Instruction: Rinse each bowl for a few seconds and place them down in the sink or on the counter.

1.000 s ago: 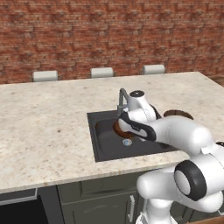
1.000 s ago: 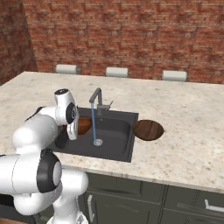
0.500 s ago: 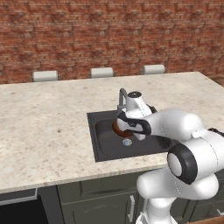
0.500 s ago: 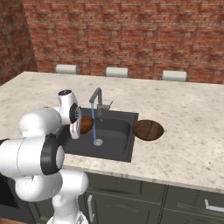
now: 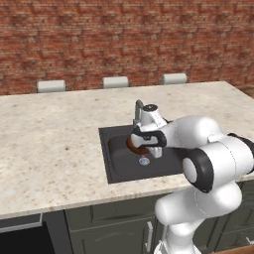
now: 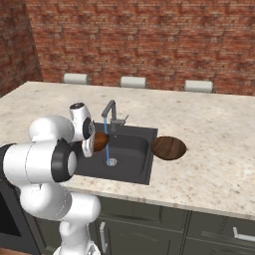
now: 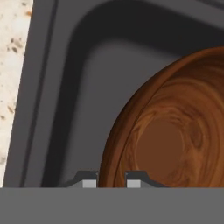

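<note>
My gripper (image 7: 111,182) is shut on the rim of a reddish-brown wooden bowl (image 7: 175,140), the rim clamped between the two fingertips. The bowl (image 6: 101,141) hangs tilted over the black sink (image 6: 134,162), just left of the thin blue water stream (image 6: 106,147) that runs from the grey faucet (image 6: 110,112). In the left base view the held bowl (image 5: 134,144) peeks out beside the gripper (image 5: 143,141), above the sink (image 5: 119,166). A second wooden bowl (image 6: 168,148) lies on the beige counter (image 6: 214,164), right against the sink's right edge.
The faucet (image 5: 138,110) stands at the sink's back rim, close behind my hand. A round silver drain (image 6: 112,162) sits in the basin floor. A brick wall with pale chair backs in front of it closes the counter's far side. Wide counter (image 5: 49,144) stretches left of the sink.
The hand and its bowl have drifted slightly toward the water stream, and the arm's elbow has swung round. The grip holds; the second bowl has not moved.
</note>
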{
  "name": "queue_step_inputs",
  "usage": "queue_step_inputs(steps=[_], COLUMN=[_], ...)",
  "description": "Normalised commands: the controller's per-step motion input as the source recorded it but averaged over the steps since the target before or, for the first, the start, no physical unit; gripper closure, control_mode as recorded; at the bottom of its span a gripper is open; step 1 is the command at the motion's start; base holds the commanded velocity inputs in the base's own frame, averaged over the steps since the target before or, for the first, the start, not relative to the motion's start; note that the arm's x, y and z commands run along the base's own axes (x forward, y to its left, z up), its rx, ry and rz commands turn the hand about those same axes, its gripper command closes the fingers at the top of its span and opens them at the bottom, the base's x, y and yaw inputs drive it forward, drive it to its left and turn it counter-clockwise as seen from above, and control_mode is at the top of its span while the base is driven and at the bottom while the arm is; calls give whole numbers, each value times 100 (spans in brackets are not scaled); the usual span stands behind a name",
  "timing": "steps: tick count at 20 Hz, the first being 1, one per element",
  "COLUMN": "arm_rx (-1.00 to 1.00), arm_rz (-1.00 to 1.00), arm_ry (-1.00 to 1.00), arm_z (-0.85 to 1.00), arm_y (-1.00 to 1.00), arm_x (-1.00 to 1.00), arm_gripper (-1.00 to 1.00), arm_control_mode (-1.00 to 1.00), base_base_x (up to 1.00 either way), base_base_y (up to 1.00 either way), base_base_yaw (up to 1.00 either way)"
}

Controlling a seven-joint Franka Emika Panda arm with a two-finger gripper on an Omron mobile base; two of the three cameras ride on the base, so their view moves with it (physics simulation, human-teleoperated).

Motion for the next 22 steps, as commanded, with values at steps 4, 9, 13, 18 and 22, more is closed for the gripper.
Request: queue_step_inputs(steps=[4,9,13,18,22], arm_rx=[0,0,0,0,-2], arm_rz=[-2,-2,-2,-2,-2], arm_ry=[0,0,0,0,0], arm_z=[-14,-17,-13,-5,5], arm_y=[0,0,0,0,0], arm_x=[29,31,28,11,1], arm_gripper=[100,100,100,100,100], arm_control_mode=[-100,-100,-100,-100,-100], base_base_x=[0,0,0,0,0], base_base_y=[0,0,0,0,0], base_base_yaw=[0,0,0,0,0])
